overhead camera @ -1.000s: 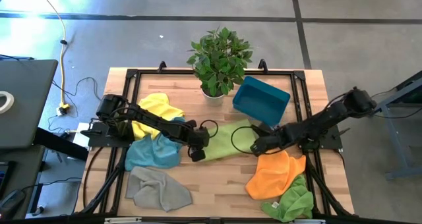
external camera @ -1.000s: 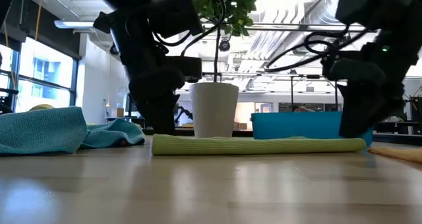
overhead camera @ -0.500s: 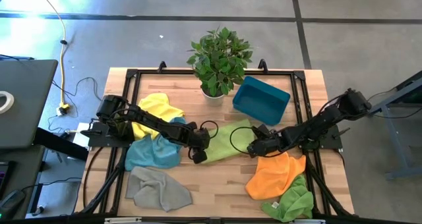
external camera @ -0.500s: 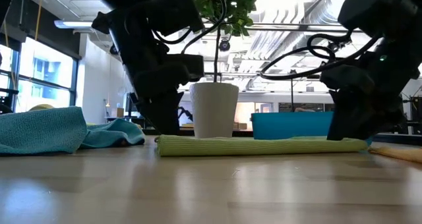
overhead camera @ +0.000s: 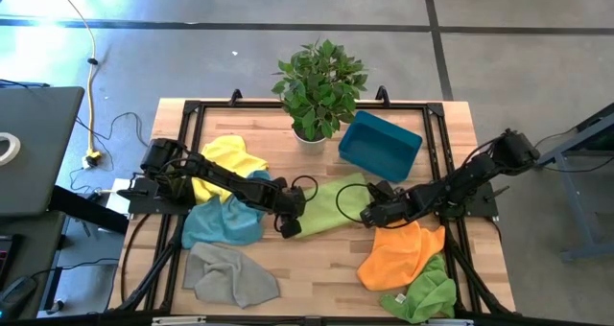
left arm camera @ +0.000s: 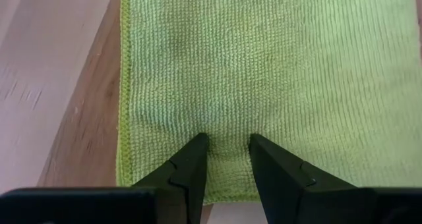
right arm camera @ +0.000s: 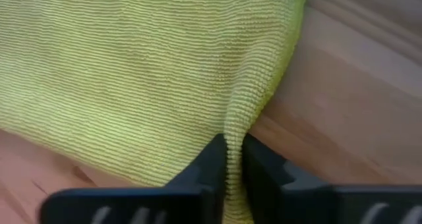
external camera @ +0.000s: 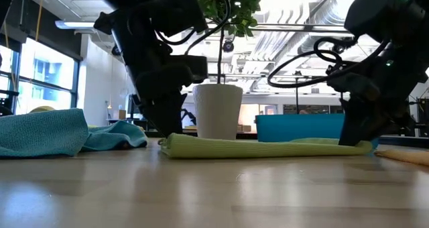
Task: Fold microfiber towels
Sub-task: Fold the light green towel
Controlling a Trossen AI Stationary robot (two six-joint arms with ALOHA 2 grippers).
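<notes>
I have the light green towel (overhead camera: 331, 205) lying mid-table, already doubled over. My right gripper (right arm camera: 229, 159) is pinched shut on a ridge of its edge; my left gripper (left arm camera: 225, 159) pins the opposite end, fingers slightly parted, anchoring it for the fold

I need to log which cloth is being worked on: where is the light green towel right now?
In the high view the light green towel lies at the table's middle, between the left end effector and the right end effector, in front of the potted plant.
</notes>
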